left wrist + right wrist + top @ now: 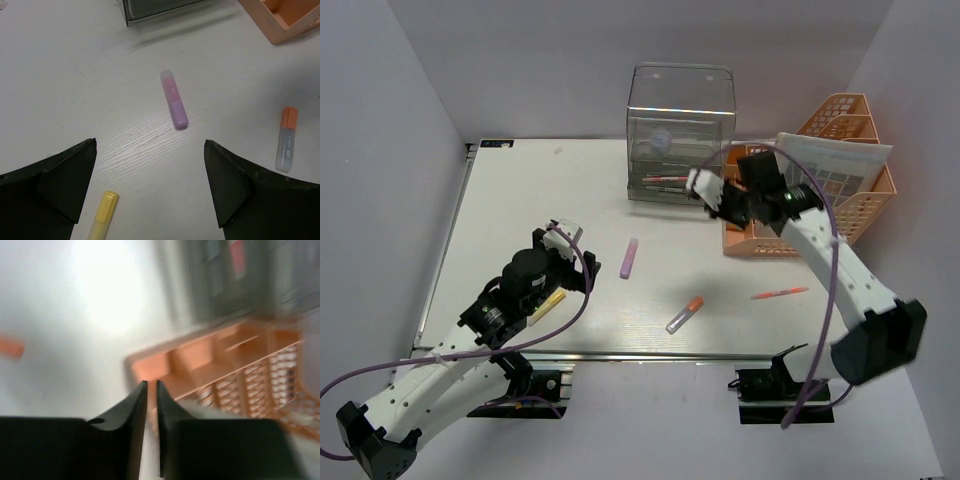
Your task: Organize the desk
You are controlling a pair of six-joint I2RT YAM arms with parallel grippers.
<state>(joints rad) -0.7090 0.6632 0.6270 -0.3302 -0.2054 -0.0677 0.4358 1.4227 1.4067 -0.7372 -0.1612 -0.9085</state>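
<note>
Edges: the large flat white rectangular desk [520, 210] fills the floor of a white-walled enclosure [380, 150]. A metal rail [650, 355] runs along its front edge, just ahead of the two arm bases. The widest open room is seen over the left and rear-left of the tabletop. The rear centre is taken by a clear plastic drawer box [680, 110], and the rear right by an orange mesh tray rack [860, 120] with a printed sheet [835, 165] laid on it. A narrow gap is left between box and rack.

Count: one box, one rack and four loose writing items are recorded.
- A purple highlighter [174, 98] lies mid-desk, well apart from the rest.
- An orange-capped clear marker [287, 138] lies nearer the rail.
- A thin red pen [780, 294] lies to the right, in front of the rack.
- A yellow highlighter [103, 212] lies under the left arm.

Red pens [665, 180] are seen in the box's lower drawer; their number cannot be told.

Tools: the left gripper [150, 145] is spread fully wide above the desk, with nothing between its fingers; the yellow highlighter lies beside its left finger. The right gripper [151, 385] is pressed together with nothing pinched, and is held above the gap by the rack's front corner. The right wrist view is blurred.

Surface: a matte white top with faint wood grain is noted.
</note>
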